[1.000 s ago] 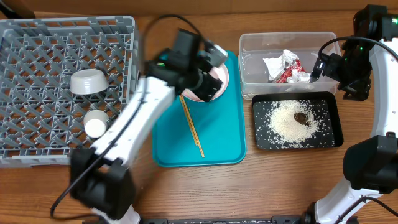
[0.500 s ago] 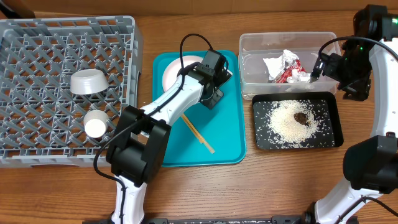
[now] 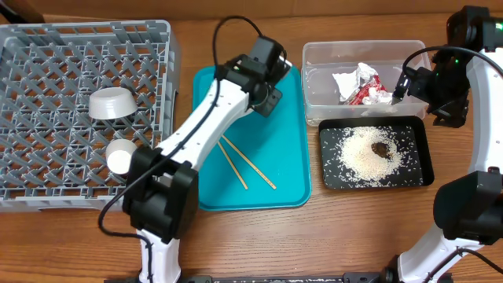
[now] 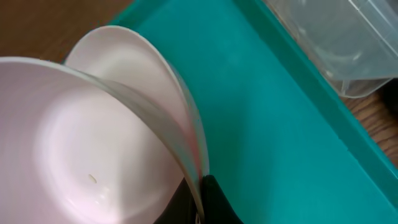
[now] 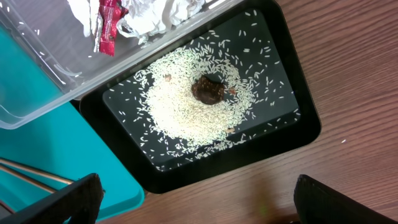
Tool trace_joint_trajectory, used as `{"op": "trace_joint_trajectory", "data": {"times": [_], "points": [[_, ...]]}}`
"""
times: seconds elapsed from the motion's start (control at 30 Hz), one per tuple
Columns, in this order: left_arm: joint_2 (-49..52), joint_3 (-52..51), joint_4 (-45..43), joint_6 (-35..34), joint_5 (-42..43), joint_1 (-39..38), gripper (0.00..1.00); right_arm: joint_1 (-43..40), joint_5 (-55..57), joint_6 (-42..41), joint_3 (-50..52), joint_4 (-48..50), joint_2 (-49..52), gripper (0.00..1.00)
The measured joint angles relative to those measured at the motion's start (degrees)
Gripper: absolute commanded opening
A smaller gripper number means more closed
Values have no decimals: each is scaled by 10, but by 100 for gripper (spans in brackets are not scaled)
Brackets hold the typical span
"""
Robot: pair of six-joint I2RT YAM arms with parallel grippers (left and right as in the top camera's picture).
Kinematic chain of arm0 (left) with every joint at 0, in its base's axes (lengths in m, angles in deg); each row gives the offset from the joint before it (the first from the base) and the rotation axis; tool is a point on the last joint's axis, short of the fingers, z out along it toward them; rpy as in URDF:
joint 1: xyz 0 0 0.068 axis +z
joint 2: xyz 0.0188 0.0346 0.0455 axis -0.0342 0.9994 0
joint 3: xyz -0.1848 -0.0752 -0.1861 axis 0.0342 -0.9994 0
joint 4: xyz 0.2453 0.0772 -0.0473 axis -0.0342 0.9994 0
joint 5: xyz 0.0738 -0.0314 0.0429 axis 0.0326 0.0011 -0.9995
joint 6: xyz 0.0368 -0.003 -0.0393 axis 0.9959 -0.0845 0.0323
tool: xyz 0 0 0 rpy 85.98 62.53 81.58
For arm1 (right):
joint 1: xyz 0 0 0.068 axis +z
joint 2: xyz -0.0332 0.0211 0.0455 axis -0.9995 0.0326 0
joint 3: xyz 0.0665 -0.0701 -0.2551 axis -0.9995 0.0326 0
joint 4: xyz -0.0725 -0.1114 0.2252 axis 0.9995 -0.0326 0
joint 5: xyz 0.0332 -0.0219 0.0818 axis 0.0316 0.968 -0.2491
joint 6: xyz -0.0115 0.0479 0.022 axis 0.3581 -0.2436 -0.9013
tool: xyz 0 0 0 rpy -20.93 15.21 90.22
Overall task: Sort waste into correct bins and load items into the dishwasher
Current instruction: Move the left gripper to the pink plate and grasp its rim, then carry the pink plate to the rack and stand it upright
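While a white bowl (image 3: 110, 103) and small white cup (image 3: 120, 157) sit in the grey lattice dish rack (image 3: 86, 28), the left jaws pinch a white round plate (image 4: 81, 155) by its rim over the teal tray (image 3: 291, 157), where two wooden chopsticks (image 3: 245, 163) lie; the right jaws gape above the black rectangular tray (image 5: 308, 121).

– What is the worktop (image 5: 348, 74) made of?
– Wood, brown, with a visible grain and a soft sheen. The chopsticks (image 3: 255, 169) are pale bare wood too.
– And the teal tray (image 4: 267, 124)?
– Smooth plastic, nearly matt. The dish rack (image 3: 86, 30) is dull grey plastic, the tub (image 3: 321, 86) is clear glossy plastic, and the black tray (image 5: 292, 93) is shiny plastic.
– The plates (image 4: 81, 143)?
– White, smooth, glossy. Ceramic or plastic, I cannot tell. The wrapper (image 3: 365, 93) is crinkled and shiny, the rice grains (image 5: 186, 106) matt.
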Motion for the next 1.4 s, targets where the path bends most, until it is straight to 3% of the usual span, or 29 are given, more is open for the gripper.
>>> {"op": "trace_joint_trajectory", "data": {"times": [0.43,0.8,1.17,1.33,1.4], "points": [[-22,1,47,-16,156,66,6,0,0,0,0,0,0,100],[-22,1,103,-21,158,66,6,0,0,0,0,0,0,100],[-22,-9,104,-22,154,68,4,0,0,0,0,0,0,100],[-31,42,104,-24,160,101,4,0,0,0,0,0,0,100],[-51,76,102,-24,185,150,4,0,0,0,0,0,0,100]]}}
